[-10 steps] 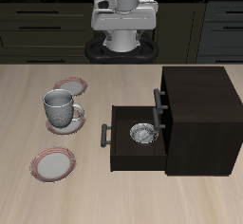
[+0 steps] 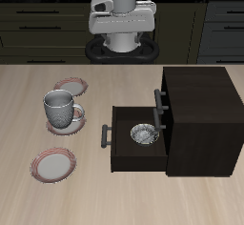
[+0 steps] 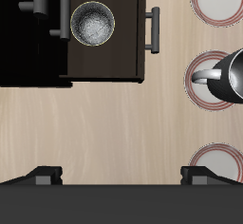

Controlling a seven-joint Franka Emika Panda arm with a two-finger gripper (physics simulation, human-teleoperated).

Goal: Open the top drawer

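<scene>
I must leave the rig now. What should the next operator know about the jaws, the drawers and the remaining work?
Gripper: high at the table's back, far from the cabinet, holding nothing; the jaws are open.
Top drawer: closed, its grey bar handle untouched.
Bottom drawer: pulled out toward the plates, with the metallic bowl inside.
Mug stands on the middle plate, beside the open drawer.
Done: nothing on the top drawer.
Left: bring the gripper to the top handle, grasp it, pull outward. The open bottom drawer sits below the handle, so probably approach from above.
</scene>
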